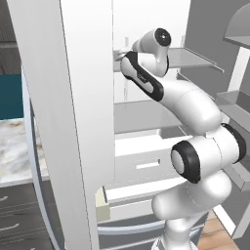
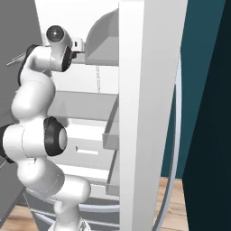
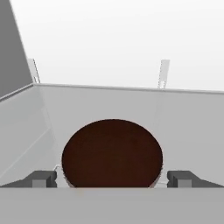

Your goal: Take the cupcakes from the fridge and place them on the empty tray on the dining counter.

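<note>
Seen from the hand: gripper (image 3: 113,178) spread fully wide, clamped on nothing, with a cupcake (image 3: 112,152) sitting between the fingers (image 3: 43,178), its dark round face filling most of the gap and only thin slivers left on either side. Resting on a pale fridge shelf (image 3: 131,105), open floor beyond up to the back edge; grey side wall off to the left. From the base cameras: arm reaching into the fridge (image 1: 141,117) between open doors, fingertips hidden behind the wrist.

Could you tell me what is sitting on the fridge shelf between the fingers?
A dark brown cupcake sits on the grey shelf, between the open fingers. Its lower part is hidden.
</note>
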Robot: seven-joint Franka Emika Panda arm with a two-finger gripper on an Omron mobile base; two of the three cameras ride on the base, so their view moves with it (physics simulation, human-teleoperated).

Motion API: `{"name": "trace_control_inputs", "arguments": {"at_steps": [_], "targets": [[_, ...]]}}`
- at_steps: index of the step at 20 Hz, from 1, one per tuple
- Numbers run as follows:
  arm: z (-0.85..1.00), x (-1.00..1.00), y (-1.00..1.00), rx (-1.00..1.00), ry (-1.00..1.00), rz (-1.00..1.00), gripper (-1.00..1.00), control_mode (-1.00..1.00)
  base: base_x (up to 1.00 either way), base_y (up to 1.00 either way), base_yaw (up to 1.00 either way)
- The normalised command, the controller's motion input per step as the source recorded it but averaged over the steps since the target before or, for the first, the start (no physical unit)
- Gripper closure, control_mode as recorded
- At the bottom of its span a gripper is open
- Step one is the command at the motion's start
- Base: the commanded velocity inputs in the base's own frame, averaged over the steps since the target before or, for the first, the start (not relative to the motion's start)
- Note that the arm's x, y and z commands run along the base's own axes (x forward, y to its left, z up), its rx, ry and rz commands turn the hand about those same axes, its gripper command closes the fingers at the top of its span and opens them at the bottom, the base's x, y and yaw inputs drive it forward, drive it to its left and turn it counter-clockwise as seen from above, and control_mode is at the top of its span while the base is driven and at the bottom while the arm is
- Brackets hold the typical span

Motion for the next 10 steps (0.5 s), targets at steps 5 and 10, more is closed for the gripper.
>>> {"name": "trace_control_inputs", "arguments": {"at_steps": [5, 10], "targets": [[-0.13, 0.34, 0.05, 0.0, 0.0, 0.0, -1.0, -1.0, 0.0, 0.0, 0.0], [-0.11, 0.33, 0.06, 0.0, 0.0, 0.0, -1.0, -1.0, 0.0, 0.0, 0.0]]}}
